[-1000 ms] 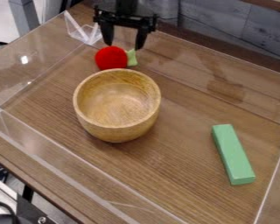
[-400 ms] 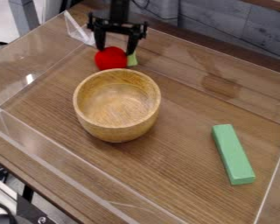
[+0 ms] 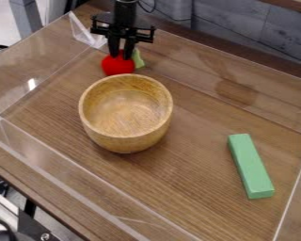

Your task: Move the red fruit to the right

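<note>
Hand straight down over the red fruit, fingers narrowed around its top; can't tell if grip is firm. Fruit sits on worktop behind wooden bowl. Likely light, smooth, round: pinch across its middle.

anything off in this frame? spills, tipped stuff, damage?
Nothing stands out. The wooden bowl sits upright and looks empty, the green block lies flat on the table, and the pincer is down on the red fruit.
</note>
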